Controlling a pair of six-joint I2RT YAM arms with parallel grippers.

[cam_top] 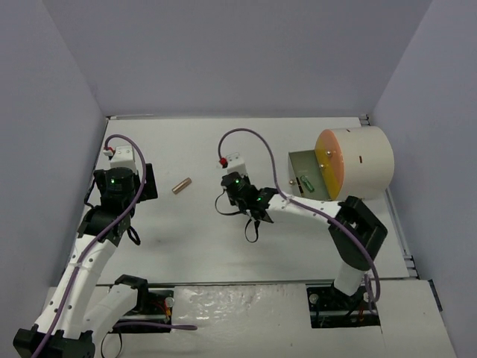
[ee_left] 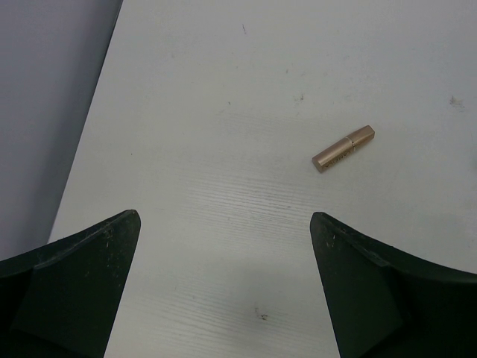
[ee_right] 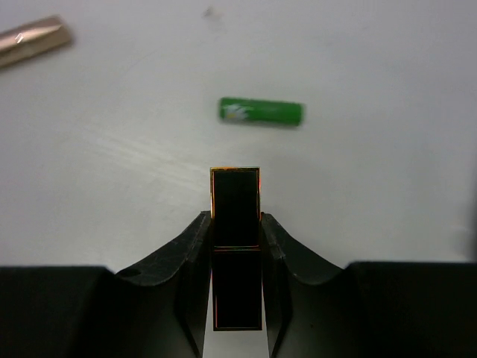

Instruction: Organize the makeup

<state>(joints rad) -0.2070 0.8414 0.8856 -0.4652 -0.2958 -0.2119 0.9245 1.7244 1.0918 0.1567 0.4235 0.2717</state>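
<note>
A black lipstick with gold edges (ee_right: 236,201) is clamped upright between the fingers of my right gripper (ee_right: 236,220), which is shut on it above the white table (ee_right: 373,186). Beyond the lipstick a green tube (ee_right: 261,112) lies flat on the table. At the top left corner is the end of a rose-gold tube (ee_right: 33,39). The same rose-gold tube (ee_left: 343,148) (cam_top: 182,186) lies on the table ahead and to the right of my left gripper (ee_left: 223,216) (cam_top: 145,181), which is wide open with nothing in it. In the top view my right gripper (cam_top: 246,198) hangs mid-table.
A large cream drum (cam_top: 365,160) with an orange front (cam_top: 330,164) stands at the right. Its open drawer (cam_top: 298,165) faces left and holds a small green item (cam_top: 306,181). Grey walls close in the table on the left, back and right.
</note>
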